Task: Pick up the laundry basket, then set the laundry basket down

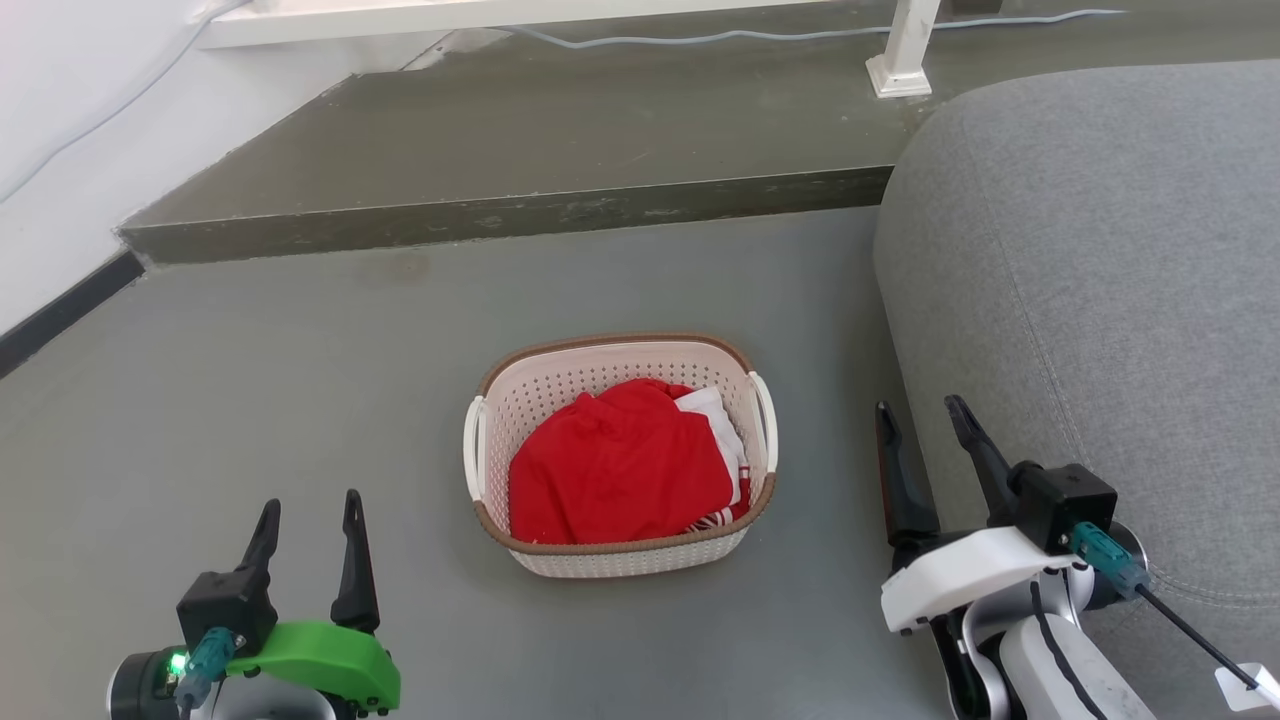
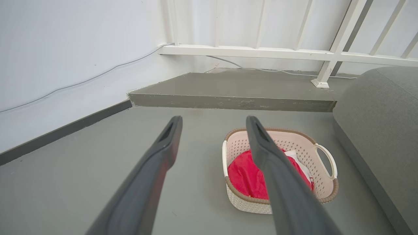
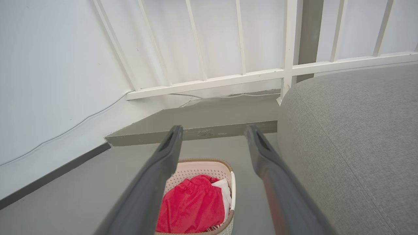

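I have the basket [image 1: 620, 562] standing upright on the grey floor [image 1: 250, 380], between my two grippers and a little ahead of them, with neither one touching it. A crumpled red cloth [image 1: 620, 465] fills most of the inside, and a white cloth [image 1: 712, 412] is tucked against the right end. The brown rim runs all the way round, and a white handle [image 1: 472, 450] shows on each of its left and right sides. My left gripper [image 1: 311, 500] hovers at the lower left of the head view, well apart from the basket, fingers spread with a clear gap and nothing between them. In the left wrist view the basket lies ahead and to the right, partly behind one finger [image 2: 277, 182]. My right gripper [image 1: 918, 405] hangs near the basket's right side, just beside the front of the grey sofa [image 1: 1100, 250]. I cannot tell whether it touches the fabric. Its fingers are likewise parted and hold nothing, and in the right wrist view the basket sits low, partly behind the left-hand finger. Beyond the basket a low concrete step [image 1: 520, 215] rises, with a white railing [image 2: 261, 52] on it and a thin cable [image 1: 700, 38] along its back by the white wall [image 2: 65, 49].
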Available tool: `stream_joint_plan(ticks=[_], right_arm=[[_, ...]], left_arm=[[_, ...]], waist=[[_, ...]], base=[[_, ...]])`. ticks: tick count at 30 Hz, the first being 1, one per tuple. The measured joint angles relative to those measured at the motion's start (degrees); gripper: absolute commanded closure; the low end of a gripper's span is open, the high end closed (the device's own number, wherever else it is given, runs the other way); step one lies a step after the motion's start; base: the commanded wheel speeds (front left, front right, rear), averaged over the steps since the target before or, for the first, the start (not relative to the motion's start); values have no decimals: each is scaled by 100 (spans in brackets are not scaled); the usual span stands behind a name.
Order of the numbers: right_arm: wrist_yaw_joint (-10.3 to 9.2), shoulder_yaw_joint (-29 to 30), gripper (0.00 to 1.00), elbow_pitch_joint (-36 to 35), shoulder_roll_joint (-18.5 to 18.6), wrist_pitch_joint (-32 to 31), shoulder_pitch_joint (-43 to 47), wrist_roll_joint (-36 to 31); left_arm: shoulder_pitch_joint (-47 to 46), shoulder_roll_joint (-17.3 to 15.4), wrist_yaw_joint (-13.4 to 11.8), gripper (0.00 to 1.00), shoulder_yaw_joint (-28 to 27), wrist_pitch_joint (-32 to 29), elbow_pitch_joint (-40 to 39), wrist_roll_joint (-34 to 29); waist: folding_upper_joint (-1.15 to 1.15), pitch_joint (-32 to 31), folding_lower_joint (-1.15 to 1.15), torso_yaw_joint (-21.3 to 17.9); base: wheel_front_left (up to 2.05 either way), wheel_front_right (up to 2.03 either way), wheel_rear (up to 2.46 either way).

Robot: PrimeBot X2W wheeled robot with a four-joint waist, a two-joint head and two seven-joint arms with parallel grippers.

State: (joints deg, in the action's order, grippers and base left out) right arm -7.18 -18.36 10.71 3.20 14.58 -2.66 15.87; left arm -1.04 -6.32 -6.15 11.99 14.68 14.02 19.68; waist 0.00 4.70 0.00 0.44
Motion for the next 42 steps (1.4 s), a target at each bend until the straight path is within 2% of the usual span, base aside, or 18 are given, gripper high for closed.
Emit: stream_joint_plan(ticks=[14,42], right_arm=[[0,63,0,-177,-15,0,187,-123],[0,68,0,-343,-40,0,449,-120]], left_arm=[[40,19,0,0,-4,0,-257,-167],[284,35,0,0,-20,-1,-281,-338]], waist=[[0,-65,0,-46],[0,-198,0,-50]], base=[[0,0,0],[0,0,0]])
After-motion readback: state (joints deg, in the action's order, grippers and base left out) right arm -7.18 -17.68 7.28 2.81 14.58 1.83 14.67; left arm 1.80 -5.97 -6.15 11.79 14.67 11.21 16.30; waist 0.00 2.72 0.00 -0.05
